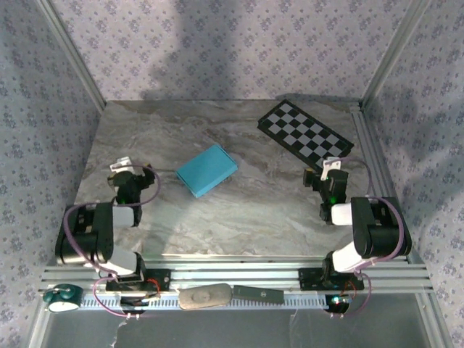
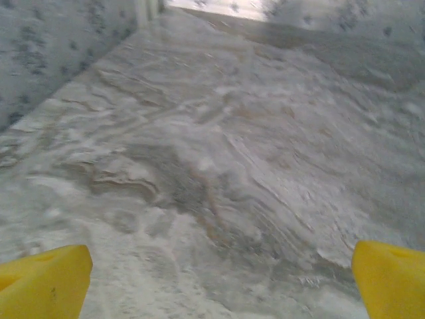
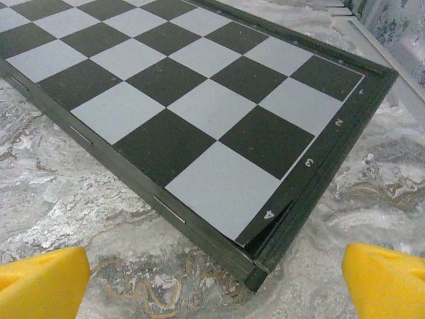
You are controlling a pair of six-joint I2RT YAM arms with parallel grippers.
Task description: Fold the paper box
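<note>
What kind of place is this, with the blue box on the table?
Probably a robot practice booth in a lab, not a home. Patterned walls on metal posts close in a marble-look table, and the left arm and right arm are bolted to a metal rail at its near edge.

Each arm has black joint housings and white link covers: left arm (image 1: 94,232), right arm (image 1: 373,228). A purple cable (image 1: 69,221) loops along the left arm, and a second purple cable (image 1: 398,217) runs along the right arm. A green light (image 1: 333,197) glows behind each wrist. The left hand (image 1: 125,172) and right hand (image 1: 330,172) are black with a white tip part. The left fingers (image 2: 45,284) and right fingers (image 3: 388,280) are bright yellow and blunt-ended. Red wires (image 1: 150,284) show at the left base.
</note>
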